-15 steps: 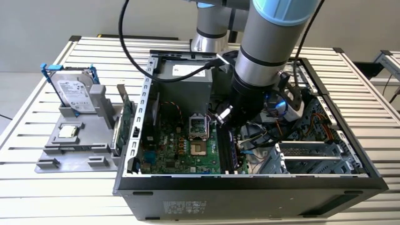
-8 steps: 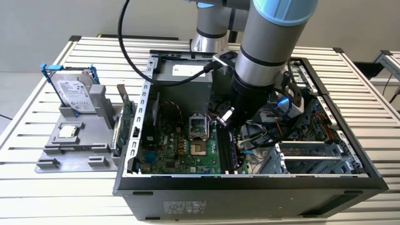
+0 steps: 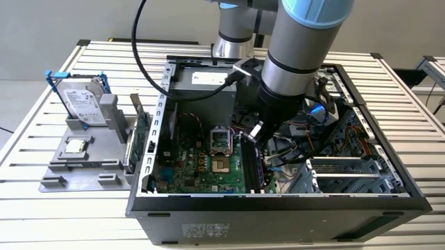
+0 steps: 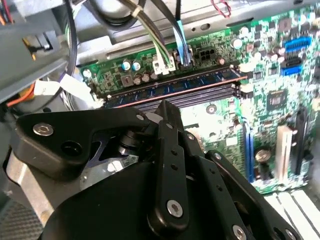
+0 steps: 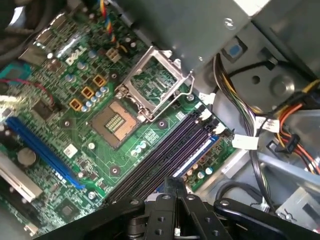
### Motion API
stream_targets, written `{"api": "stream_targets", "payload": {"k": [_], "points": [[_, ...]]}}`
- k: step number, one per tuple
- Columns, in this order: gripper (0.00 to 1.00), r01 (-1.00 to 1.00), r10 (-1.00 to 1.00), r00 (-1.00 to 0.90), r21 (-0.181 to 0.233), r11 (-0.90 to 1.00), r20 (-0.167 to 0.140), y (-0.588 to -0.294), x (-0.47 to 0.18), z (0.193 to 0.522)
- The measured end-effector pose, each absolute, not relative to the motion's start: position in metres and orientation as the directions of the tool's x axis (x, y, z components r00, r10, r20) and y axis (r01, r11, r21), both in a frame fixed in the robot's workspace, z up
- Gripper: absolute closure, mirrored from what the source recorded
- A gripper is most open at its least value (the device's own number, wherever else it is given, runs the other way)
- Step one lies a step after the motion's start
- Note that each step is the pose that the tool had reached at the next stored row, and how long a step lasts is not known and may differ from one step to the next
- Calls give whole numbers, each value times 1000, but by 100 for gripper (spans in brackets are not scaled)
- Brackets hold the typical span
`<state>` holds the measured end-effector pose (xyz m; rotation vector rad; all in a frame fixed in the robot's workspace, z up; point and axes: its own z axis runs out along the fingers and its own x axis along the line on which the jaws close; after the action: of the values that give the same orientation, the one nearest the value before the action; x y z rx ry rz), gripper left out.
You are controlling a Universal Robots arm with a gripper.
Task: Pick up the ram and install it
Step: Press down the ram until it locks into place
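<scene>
The ram (image 4: 172, 86), a long dark blue stick with small chips, stands on edge in the outermost of the black memory slots (image 4: 200, 97), beside the power connectors. In the first wrist view the ram (image 5: 199, 151) lies in the slot nearest the board's edge. My gripper (image 4: 165, 107) hovers just over the middle of these slots, its two black fingers pressed together with nothing between them. In the exterior view the gripper (image 3: 255, 136) hangs inside the open computer case (image 3: 278, 200), above the slots and beside the empty processor socket (image 3: 220, 139).
Bundled cables (image 3: 292, 151) and a drive cage (image 3: 347, 174) crowd the case on the exterior view's right. Outside the case, a grey holder (image 3: 83, 172) carries a hard drive with blue brackets (image 3: 83, 101), a green circuit card (image 3: 141, 130) and a small chip (image 3: 75, 146).
</scene>
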<state>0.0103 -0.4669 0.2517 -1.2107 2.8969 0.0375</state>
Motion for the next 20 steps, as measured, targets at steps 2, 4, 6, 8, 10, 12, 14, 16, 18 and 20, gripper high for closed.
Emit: {"api": "stream_targets", "payload": {"k": [2,4,6,8,10,12,14,16,18,20], "points": [[100,-737,-737,-675,21,675,-11,-467,10,252],[100,-794,-794,-607,21,607,-11,-467,10,252],[100,-816,-816,-577,21,577,-11,-467,10,252],[100,-837,-837,-547,21,547,-11,-467,10,252],[100,-856,-856,-517,21,517,-11,-467,10,252],[100,-875,-875,-485,21,485,-11,-467,10,252],[100,-891,-891,-453,21,453,-11,-467,10,252],[100,-908,-908,-420,21,419,-11,-467,10,252],[100,-922,-922,-387,21,386,-11,-467,10,252],[100,-935,-935,-354,21,353,-11,-467,10,252]]}}
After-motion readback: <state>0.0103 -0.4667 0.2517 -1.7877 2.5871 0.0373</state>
